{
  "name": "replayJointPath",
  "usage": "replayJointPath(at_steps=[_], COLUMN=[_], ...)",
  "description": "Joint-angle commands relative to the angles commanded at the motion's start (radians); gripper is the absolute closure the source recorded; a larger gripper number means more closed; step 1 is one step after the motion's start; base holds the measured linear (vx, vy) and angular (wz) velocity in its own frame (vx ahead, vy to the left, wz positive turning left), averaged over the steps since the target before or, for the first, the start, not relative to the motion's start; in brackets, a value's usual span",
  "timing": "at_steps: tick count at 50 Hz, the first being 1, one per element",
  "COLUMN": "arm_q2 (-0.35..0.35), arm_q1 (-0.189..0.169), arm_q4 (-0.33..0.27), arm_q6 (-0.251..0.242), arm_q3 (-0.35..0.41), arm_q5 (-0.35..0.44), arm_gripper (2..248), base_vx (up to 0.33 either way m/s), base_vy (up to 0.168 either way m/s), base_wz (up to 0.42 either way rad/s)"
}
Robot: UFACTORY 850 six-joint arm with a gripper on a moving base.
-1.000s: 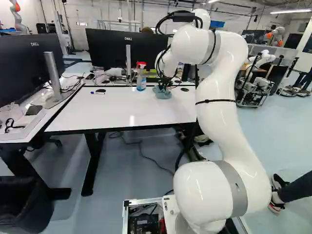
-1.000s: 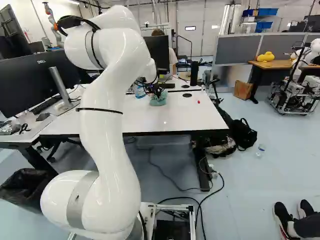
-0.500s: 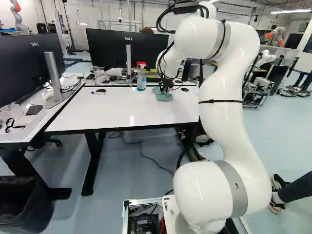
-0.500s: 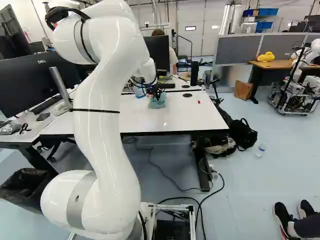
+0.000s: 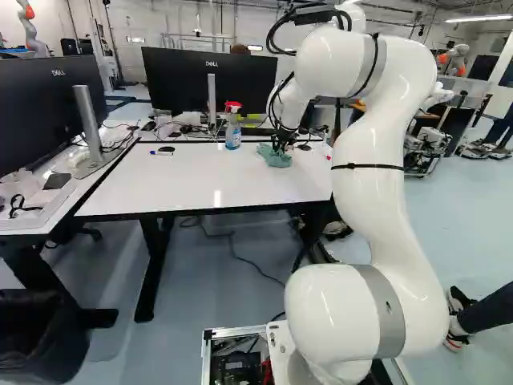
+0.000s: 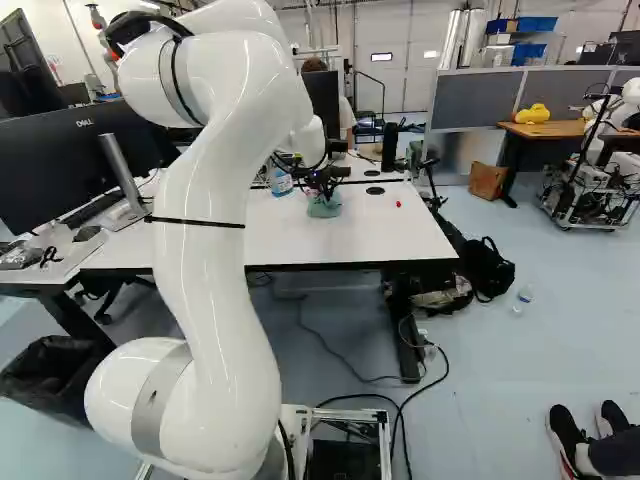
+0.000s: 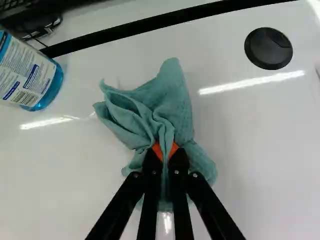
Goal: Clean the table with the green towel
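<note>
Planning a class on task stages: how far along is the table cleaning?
Done: the hand has the green towel gripped between its orange pads. In hand: the bunched towel rests on the white table, so wiping is probably under way. Left: releasing the towel; how much surface needs wiping can't be told.

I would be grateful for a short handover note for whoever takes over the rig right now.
Gripper: shut on the green towel, which is bunched and appears to rest on the white table.
Job's things: spray bottle upright near the far edge, left of the towel in the left base view.
Done: towel in grip; how much is wiped cannot be told.
Left: probably more wiping, steering around the bottle and marker.
</note>
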Motion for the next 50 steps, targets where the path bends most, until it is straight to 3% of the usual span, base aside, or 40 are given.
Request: replayJointPath(at_steps=[20,37,50], arm_q2=[-0.069,-0.132,-0.133], arm_q1=[-0.006,0.02,0.05], arm_q4=[0.0,0.0,0.0], arm_q6=[0.0,0.0,0.0], arm_q3=[-0.099,-0.191,-0.191], arm_q5=[0.0,0.0,0.0], arm_gripper=[221,221,221], base_vx=[0.0,0.0,0.0], base_vy=[0.0,0.0,0.0], base_wz=[0.0,0.0,0.0])
